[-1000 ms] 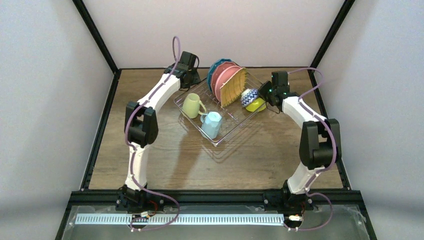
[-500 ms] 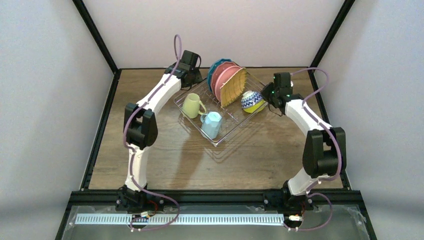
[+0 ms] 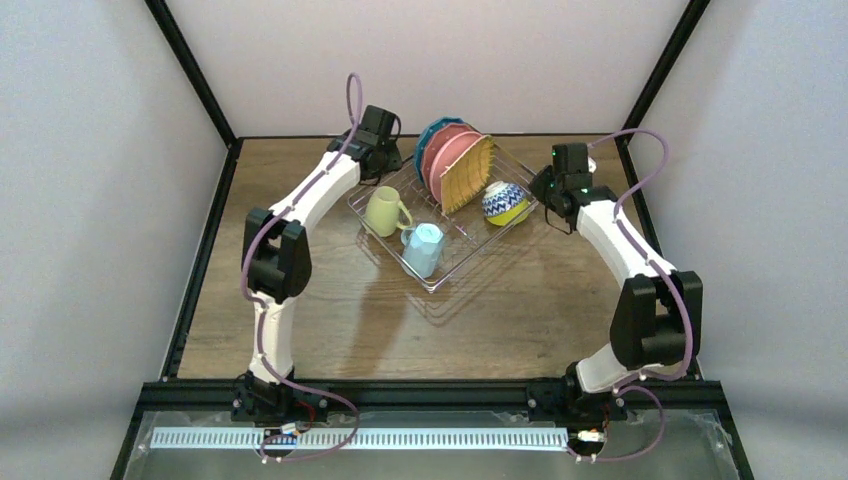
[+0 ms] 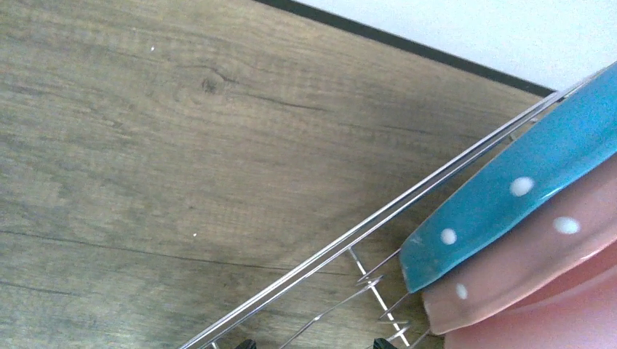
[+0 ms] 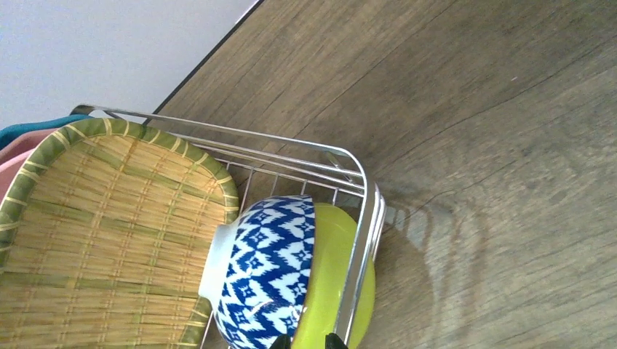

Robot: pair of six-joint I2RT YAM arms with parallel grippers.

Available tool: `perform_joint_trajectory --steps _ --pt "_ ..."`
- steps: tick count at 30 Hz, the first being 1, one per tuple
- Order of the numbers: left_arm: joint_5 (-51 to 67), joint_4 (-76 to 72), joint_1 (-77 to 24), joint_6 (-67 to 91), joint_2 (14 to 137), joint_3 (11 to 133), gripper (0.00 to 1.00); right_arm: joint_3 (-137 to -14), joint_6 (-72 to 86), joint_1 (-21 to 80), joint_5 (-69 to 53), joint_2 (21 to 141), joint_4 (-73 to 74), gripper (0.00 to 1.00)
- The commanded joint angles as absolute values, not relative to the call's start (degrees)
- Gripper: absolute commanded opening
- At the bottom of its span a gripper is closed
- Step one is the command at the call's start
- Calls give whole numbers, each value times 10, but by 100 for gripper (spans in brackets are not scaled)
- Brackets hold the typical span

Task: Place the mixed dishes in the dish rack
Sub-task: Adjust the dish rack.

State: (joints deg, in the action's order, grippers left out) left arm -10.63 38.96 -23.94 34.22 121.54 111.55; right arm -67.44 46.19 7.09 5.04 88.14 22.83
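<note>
The dish rack (image 3: 470,252) stands mid-table. In it a blue dotted plate (image 3: 432,132), a pink plate (image 3: 447,152) and a woven tan plate (image 3: 468,175) stand on edge. A pale green mug (image 3: 383,210) and a light blue mug (image 3: 422,248) lie in the near part. In the right corner a blue-patterned bowl (image 3: 498,198) rests in a lime bowl (image 3: 516,212). My right gripper (image 3: 541,194) is slightly open and empty, drawn back from the lime bowl (image 5: 329,265). My left gripper (image 3: 385,163) hangs open over the rack's back-left rim (image 4: 349,236).
Black frame rails (image 3: 200,270) run along the table's sides and back. The lime bowl leans against the rack's corner wire (image 5: 364,218). The blue dotted plate (image 4: 509,193) and pink plate (image 4: 524,269) stand just right of my left gripper (image 4: 313,345).
My right arm's elbow has swung out to the right and the gripper has drawn slightly right. The two bowls now sit nested in the rack's corner. The left arm has hardly moved.
</note>
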Motion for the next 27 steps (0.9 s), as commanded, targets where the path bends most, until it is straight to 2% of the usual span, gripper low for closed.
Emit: perform_joint_trajectory --steps 1,14,26,27 --pt "-116 379 -242 335 1195 1088 92 -665 447 69 78 858 267 26" --pt "-138 364 -241 338 1186 1044 92 -659 426 69 93 866 272 26" --pt "-176 396 -222 367 1129 1067 99 -813 318 69 153 951 284 27" --pt "-178 401 -220 370 1122 1066 99 -827 311 69 159 962 285 32"
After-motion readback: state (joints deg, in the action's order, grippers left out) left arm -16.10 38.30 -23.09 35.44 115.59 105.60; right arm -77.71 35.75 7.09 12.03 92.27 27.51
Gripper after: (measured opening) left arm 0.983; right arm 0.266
